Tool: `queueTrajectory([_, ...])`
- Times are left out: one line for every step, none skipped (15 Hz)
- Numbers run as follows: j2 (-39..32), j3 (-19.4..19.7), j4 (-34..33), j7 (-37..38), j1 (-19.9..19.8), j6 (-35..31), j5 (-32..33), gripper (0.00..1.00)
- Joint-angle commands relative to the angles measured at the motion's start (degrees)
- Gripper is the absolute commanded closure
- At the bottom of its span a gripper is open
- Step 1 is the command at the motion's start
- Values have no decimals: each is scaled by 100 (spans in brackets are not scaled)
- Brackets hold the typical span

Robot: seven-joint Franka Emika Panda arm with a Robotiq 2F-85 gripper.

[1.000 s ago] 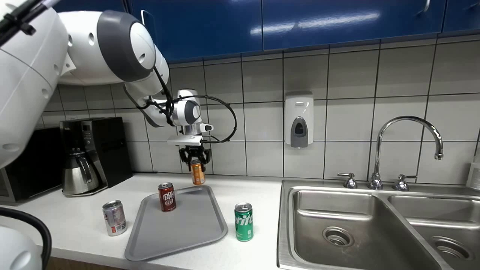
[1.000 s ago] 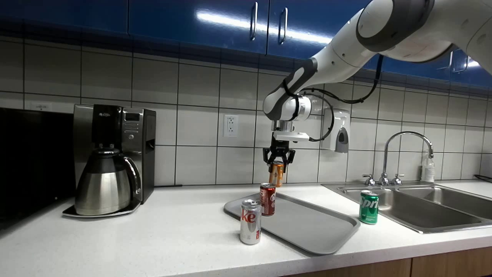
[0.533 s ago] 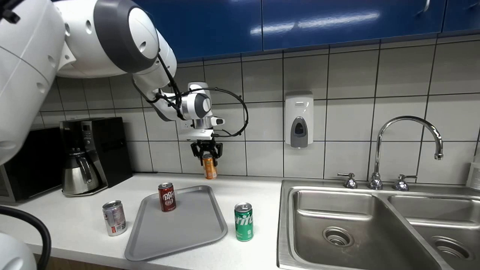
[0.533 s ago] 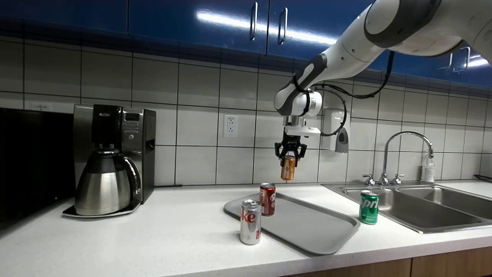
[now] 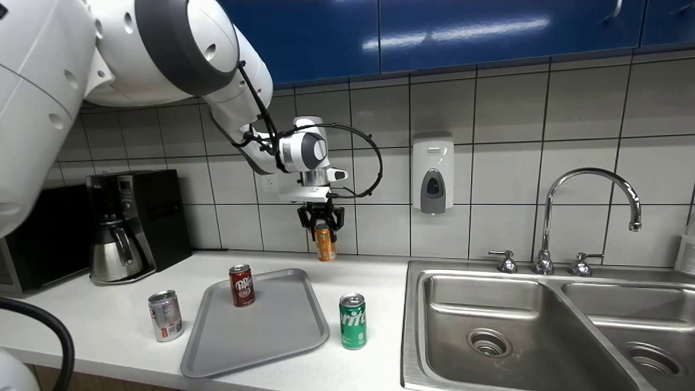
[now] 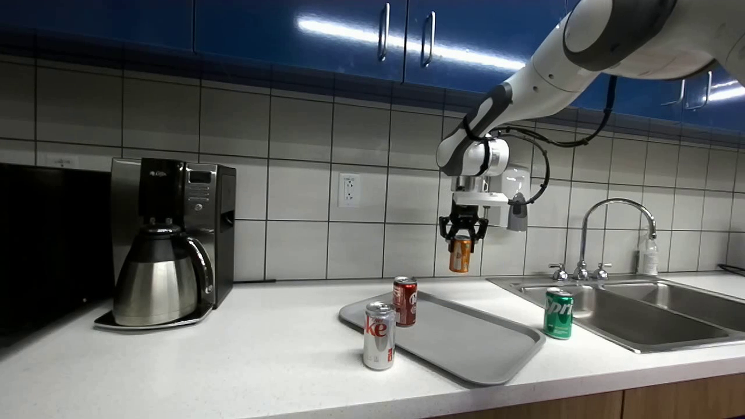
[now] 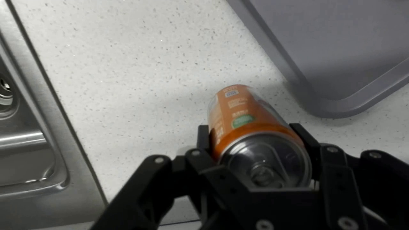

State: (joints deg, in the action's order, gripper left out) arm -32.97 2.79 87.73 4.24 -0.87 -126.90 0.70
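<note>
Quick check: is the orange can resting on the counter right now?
No, in an exterior view the gripper holds the orange can raised, its bottom showing just above the back edge of the counter.

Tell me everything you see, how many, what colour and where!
Flat cupboard doors: several, blue, overhead
Squarish tiles: many, pale, below doors
Rectangular outlet: at least one, white, on tiles
Boxy dispenser: one, mostly white, on tiles
Flat speckled countertop: one, white, below tiles
Steel double sink: one, silver, in countertop
Curved metal faucet: one, silver, at sink
Small bottle: one, whitish, near sink
Boxy coffee maker: one, black and silver, on countertop
Boxy appliance: one, black, by coffee maker
Flat tray: one, grey, on countertop
Red metal can: one, dark red, on tray
Silver metal can: one, silver, beside tray
Green metal can: one, green, beside sink
Orange metal can: one, orange, held aloft
Robot arm: one, mostly white, overhead
Gripper: one, black, around orange can
</note>
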Motion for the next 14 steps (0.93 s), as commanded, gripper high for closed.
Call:
queueTrajectory([249, 42, 278, -65, -135, 37, -22, 62])
queueTrajectory([239, 65, 304, -53, -154, 28, -7, 62])
queueTrajectory([231, 96, 333, -32, -161, 14, 19, 62])
queueTrajectory([227, 121, 368, -32, -172, 0, 29, 62])
queueTrajectory([224, 139, 396, -27, -181, -1, 32, 62])
queueTrajectory([224, 153, 434, -29, -188, -7, 28, 62])
queueTrajectory([222, 166, 462, -30, -193, -7, 28, 62])
queueTrajectory([220, 176, 488, -25, -198, -9, 29, 62])
queueTrajectory([218, 182, 514, -24, -206, -10, 21, 62])
queueTrajectory([211, 186, 538, -26, -216, -7, 7, 62])
queueTrajectory([205, 199, 560, -19, -215, -8, 13, 62])
queueTrajectory([198, 204, 579, -21, -222, -6, 5, 62])
queueTrajectory([182, 214, 587, -18, -229, 4, 2, 62])
queueTrajectory([171, 214, 599, -26, -240, 4, -7, 62])
